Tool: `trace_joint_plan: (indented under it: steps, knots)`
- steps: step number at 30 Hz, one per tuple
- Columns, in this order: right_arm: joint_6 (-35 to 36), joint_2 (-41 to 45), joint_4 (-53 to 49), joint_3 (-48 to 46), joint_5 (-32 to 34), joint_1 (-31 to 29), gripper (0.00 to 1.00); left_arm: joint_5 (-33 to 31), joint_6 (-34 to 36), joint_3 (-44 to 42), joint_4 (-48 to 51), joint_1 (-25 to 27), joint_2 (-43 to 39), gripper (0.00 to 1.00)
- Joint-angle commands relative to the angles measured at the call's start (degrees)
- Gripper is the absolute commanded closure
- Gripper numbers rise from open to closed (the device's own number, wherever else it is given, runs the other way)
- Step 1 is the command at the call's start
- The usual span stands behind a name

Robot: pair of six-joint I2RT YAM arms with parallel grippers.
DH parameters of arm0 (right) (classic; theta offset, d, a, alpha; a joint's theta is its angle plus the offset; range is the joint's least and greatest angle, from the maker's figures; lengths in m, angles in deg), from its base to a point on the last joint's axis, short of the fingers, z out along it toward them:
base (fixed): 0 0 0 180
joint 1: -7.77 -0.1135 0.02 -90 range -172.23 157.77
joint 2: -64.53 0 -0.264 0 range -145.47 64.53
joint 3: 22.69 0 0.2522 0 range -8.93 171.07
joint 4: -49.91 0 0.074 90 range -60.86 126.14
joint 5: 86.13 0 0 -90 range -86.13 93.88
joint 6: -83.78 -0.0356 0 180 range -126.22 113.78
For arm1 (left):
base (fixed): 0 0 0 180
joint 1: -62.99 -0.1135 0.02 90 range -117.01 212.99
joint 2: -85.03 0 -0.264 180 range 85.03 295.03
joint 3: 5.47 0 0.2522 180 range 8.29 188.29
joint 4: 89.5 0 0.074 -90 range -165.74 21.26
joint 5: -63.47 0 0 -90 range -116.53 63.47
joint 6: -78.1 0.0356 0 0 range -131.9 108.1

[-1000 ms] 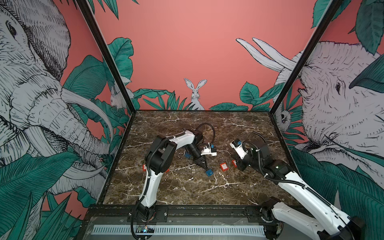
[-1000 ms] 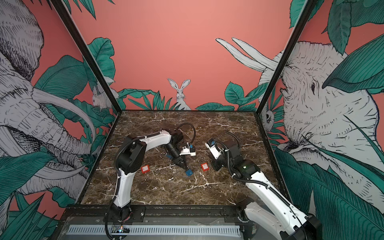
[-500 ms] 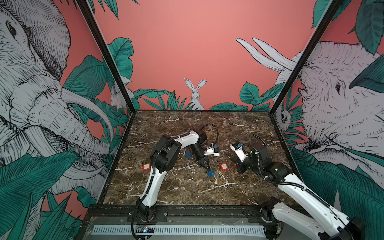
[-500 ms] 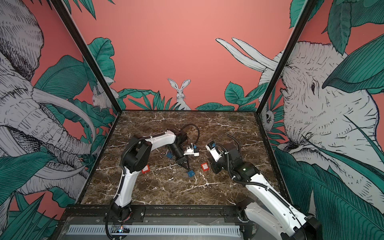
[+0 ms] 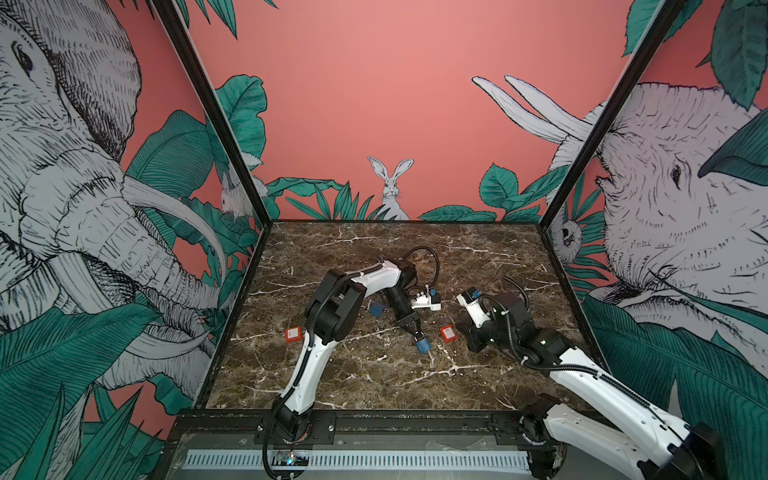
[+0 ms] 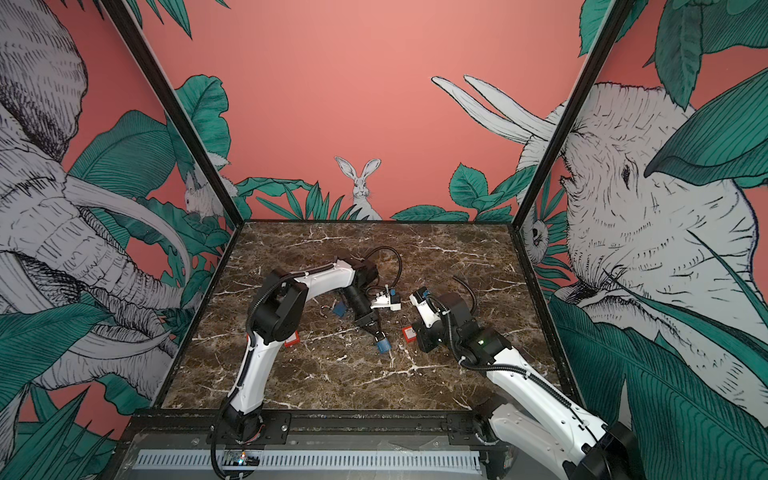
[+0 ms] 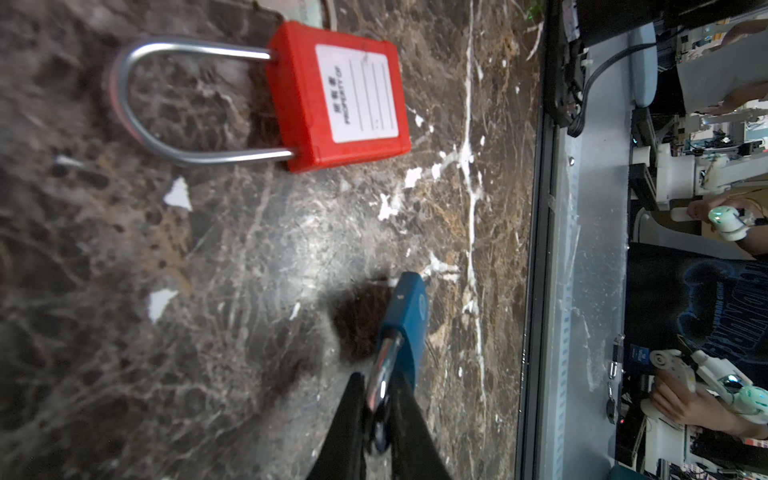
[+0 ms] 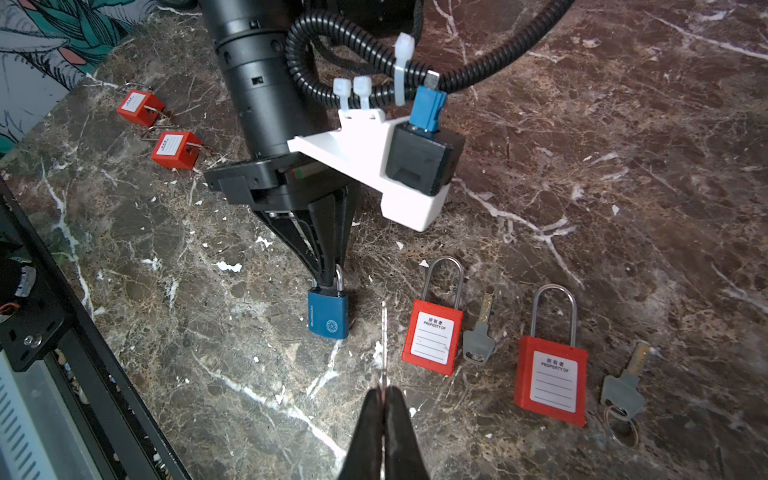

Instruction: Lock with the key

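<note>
The left hand (image 8: 328, 272) is clamped on the shackle (image 8: 340, 276) of the blue padlock (image 8: 328, 318), which stands on the table (image 8: 582, 166). Just beside it the right hand (image 8: 383, 399) pinches the key (image 8: 384, 340). The keyway, unseen, is probably underneath, so tilting the padlock toward the blade should help.

Salmon back wall (image 5: 374, 83), painted rabbit (image 5: 390, 187) and green leaves low on it. Side walls (image 5: 62, 166) carry grey elephants. Black frame posts (image 5: 220, 124) at the corners. Dark brown marble tabletop (image 5: 374, 382), white-veined, evenly lit. Black rail (image 5: 415, 426) along the near edge
</note>
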Motion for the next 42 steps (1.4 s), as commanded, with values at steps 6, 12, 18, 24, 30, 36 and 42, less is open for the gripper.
trace_joint_plan:
  steps: [6,12,18,24,30,36,42]
  knots:
    - [-5.6,-0.1,4.6,-1.6,1.3,-0.7,1.00,-2.8,-1.7,0.8,-3.4,0.2,-1.9,0.70]
    - [-5.8,0.0,4.4,-1.9,1.3,-0.7,1.00,-5.0,-3.5,0.4,-6.2,0.2,-4.5,0.68]
    - [-6.3,-0.2,4.1,-2.6,1.5,-0.9,1.00,-7.3,-5.0,-0.1,-9.3,0.3,-8.7,0.52]
    - [-9.8,-1.9,6.9,-2.9,1.4,-1.5,1.00,-9.7,-5.2,1.1,-8.9,0.2,-12.1,0.00]
    - [-13.0,-10.6,9.9,-1.1,3.0,-5.2,1.00,-18.9,-12.8,-5.1,-19.5,-1.8,-21.0,0.01]
    - [-14.4,-19.6,10.1,2.1,7.2,-8.3,1.00,-19.0,-24.9,-20.2,-39.7,-8.1,-34.7,0.01]
    - [-15.2,-26.7,10.7,4.6,10.1,-9.8,1.00,-27.1,-29.8,-35.4,-57.1,-9.5,-48.2,0.01]
